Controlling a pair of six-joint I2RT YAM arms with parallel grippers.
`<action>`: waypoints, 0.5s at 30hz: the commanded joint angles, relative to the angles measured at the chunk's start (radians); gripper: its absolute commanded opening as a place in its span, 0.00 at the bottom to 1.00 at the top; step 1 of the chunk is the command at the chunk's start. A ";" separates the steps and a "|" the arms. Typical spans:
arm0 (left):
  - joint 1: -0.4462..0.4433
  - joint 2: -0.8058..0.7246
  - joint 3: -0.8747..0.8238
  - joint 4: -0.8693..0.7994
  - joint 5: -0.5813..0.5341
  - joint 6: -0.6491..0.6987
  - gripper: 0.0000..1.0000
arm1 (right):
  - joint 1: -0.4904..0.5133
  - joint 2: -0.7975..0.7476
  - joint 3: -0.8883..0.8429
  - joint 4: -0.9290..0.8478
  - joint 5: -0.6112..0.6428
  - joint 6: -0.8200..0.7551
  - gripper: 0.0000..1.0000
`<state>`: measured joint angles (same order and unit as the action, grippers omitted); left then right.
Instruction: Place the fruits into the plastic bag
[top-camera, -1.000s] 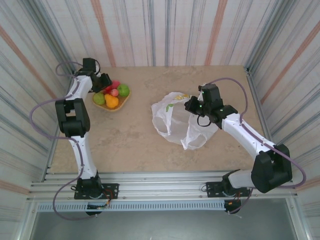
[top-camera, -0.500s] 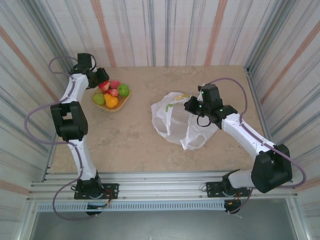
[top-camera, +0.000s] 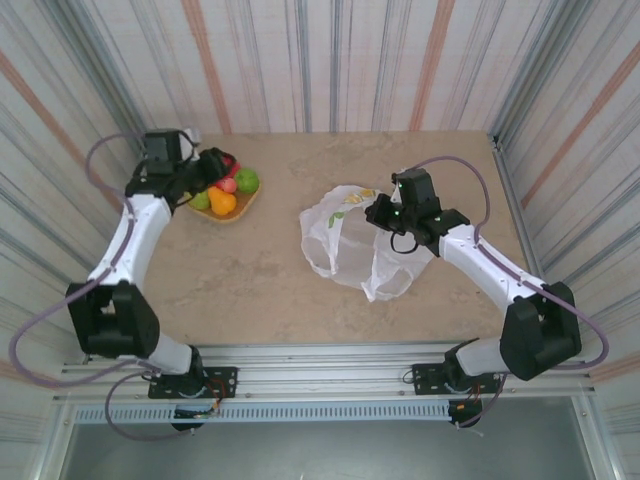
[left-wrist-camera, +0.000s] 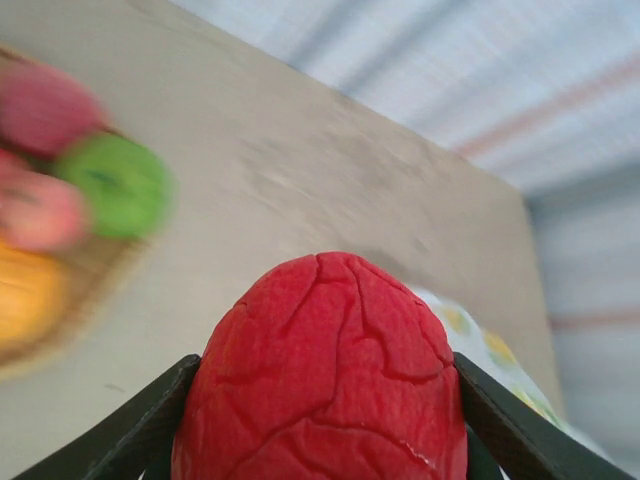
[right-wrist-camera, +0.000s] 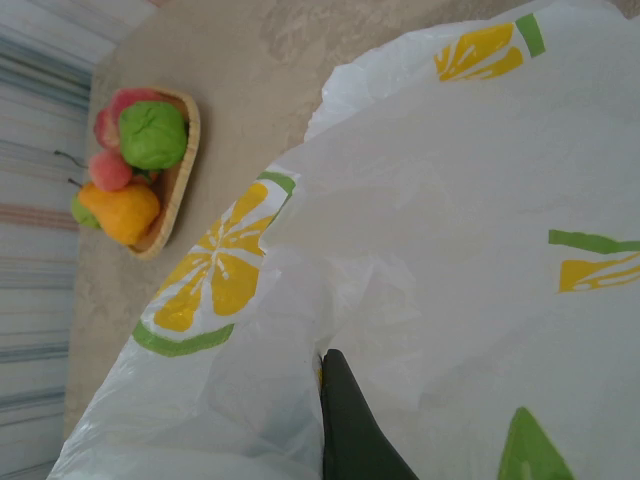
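Left tool (top-camera: 205, 170) clamps the strawberry (left-wrist-camera: 320, 370) for carrying; right tool (top-camera: 385, 211) pinches the plastic bag (top-camera: 345, 250) by its rim, apparently to hold it open.

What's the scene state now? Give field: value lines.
tan woven tray: holds green, pink and orange toy fruits
left hand: shut on wrinkled red toy strawberry, near the tray
right hand: pinching white lemon-print plastic bag
bag contents: cannot tell
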<state>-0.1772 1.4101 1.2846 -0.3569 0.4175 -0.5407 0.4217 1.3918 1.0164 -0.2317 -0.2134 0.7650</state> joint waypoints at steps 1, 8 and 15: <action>-0.180 -0.086 -0.068 0.078 0.107 -0.008 0.60 | 0.005 0.014 0.035 0.009 -0.021 0.052 0.00; -0.539 -0.070 -0.104 0.171 0.125 0.032 0.60 | 0.006 0.029 0.042 0.043 -0.046 0.113 0.00; -0.589 0.060 -0.094 0.157 0.073 0.035 0.59 | 0.007 0.012 0.024 0.052 -0.053 0.135 0.00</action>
<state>-0.7681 1.4265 1.1889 -0.2119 0.5159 -0.5259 0.4217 1.4086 1.0260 -0.1921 -0.2550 0.8650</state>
